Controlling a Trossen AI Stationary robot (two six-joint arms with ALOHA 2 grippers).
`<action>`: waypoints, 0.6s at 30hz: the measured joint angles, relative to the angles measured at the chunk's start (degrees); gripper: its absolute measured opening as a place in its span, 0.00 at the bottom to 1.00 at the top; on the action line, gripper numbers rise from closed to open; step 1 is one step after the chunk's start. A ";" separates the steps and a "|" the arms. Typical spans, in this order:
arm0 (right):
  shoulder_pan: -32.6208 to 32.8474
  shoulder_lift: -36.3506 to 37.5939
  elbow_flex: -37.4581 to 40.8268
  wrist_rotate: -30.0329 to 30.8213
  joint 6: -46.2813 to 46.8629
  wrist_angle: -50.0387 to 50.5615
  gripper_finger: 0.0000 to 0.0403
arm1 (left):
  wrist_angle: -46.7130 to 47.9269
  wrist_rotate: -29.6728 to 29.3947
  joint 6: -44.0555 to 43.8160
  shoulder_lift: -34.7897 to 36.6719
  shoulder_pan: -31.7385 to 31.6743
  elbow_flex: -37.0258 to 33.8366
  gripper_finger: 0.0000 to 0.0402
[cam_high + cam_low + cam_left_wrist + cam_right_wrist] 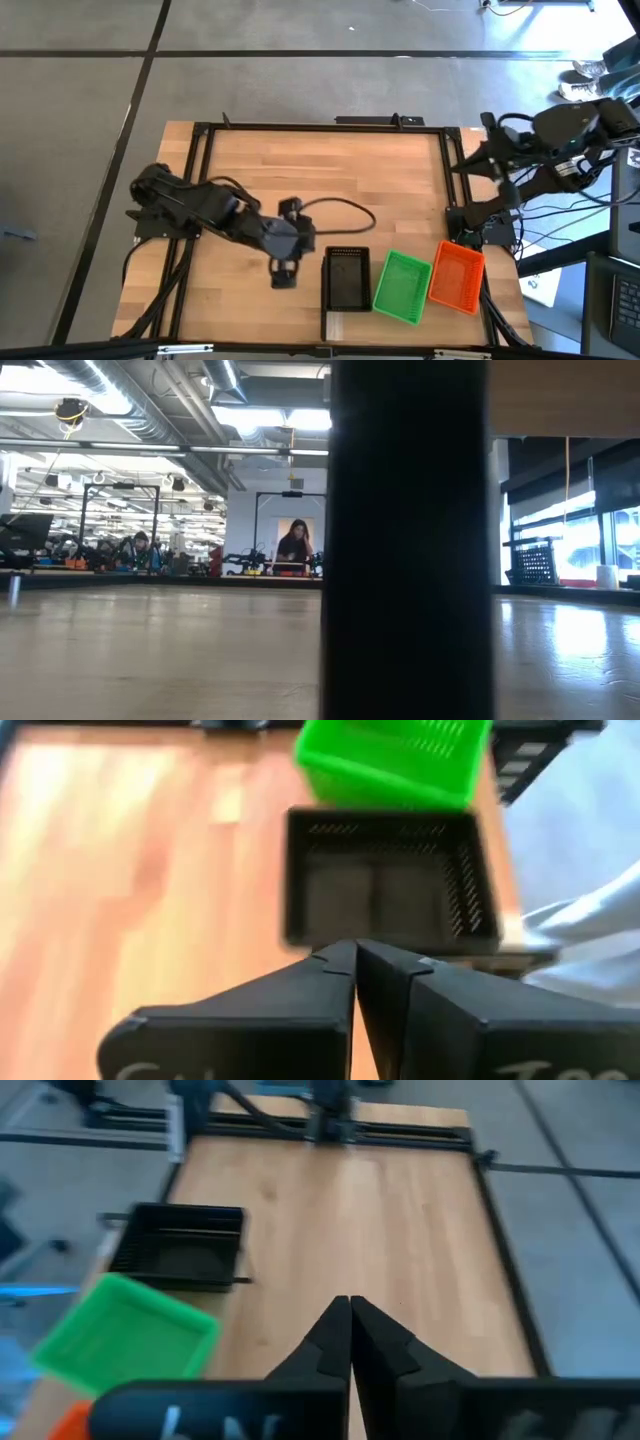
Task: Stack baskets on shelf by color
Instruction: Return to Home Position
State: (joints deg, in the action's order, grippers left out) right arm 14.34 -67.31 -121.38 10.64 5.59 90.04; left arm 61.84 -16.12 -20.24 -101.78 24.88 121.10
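Now, from above you see the black basket (346, 278), green basket (402, 288) and orange basket (457, 276) in a row along one table (320, 170) edge, with the left pincer (283, 277) just beside the black one. In the wrist views, this pincer and the right pincer (350, 1315) are both pressed together, holding nothing.

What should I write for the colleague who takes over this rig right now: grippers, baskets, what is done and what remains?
Left gripper: shut, empty, above the table beside the black baskets.
Right gripper: shut, empty, at the table's right side.
Black, green baskets and orange baskets stand side by side at one table edge, on the pale shelf.
Done: sorting by colour, it seems; count per stack not visible.
To do: left arm goes home.
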 joint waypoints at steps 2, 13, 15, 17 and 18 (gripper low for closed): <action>0.50 0.98 -0.01 -2.28 0.06 -0.02 0.01 | 1.82 -1.38 1.61 1.83 0.12 0.00 0.00; 3.87 7.08 4.30 -2.94 5.75 -1.68 0.00 | 12.29 -8.29 5.07 10.50 1.42 -0.90 0.00; 3.85 9.09 7.55 -2.79 8.10 -2.79 0.00 | 12.14 -8.73 4.73 13.50 1.38 -3.35 0.00; 3.85 11.46 11.68 -2.40 9.29 -4.19 0.00 | 11.47 -8.80 4.38 17.09 1.38 -7.39 0.00; 3.85 12.79 13.98 -2.30 9.42 -5.90 0.00 | 10.72 -8.83 3.94 19.07 1.38 -9.99 0.00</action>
State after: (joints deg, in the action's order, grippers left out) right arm 18.20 -54.52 -107.40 8.34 15.00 84.14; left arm 72.56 -24.95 -16.30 -82.71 26.26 111.10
